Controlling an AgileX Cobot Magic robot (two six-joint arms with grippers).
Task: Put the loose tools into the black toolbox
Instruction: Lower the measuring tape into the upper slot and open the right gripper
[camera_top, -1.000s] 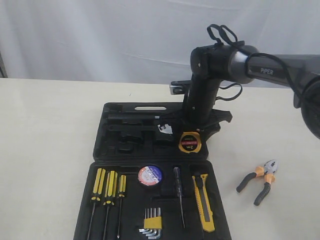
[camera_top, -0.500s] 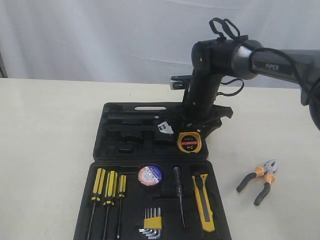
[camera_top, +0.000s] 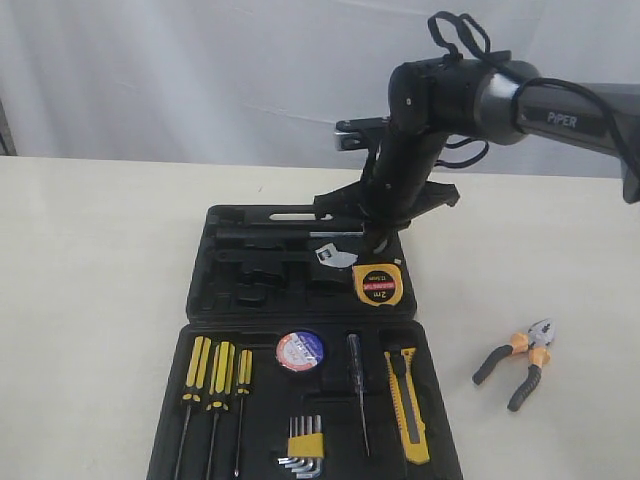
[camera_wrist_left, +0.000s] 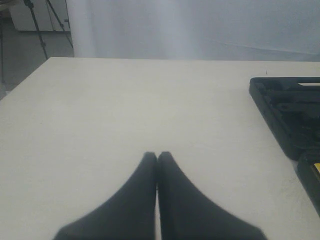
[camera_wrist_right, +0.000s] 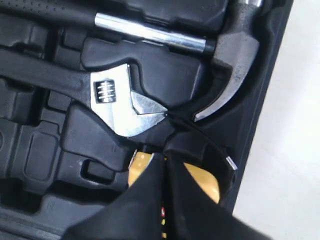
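Right gripper: fingers pressed together, nothing held; above tape measure.
Left gripper: fingers together, over bare table.
Tape measure: in toolbox, 2 o'clock of tape roll; face reads "2m", I think.
Knife: in toolbox, 4 o'clock of roll.
Pliers: on table, 3 o'clock of knife, outside toolbox.
Arm: marked "PIPER".

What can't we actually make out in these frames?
- Right wrist view: yellow tape measure mostly hidden behind the right gripper, jaws shut.
- Exterior view: black tape roll label text too small to read; black toolbox near end cut off by the bottom edge.
- Left wrist view: black toolbox cut by the right edge.
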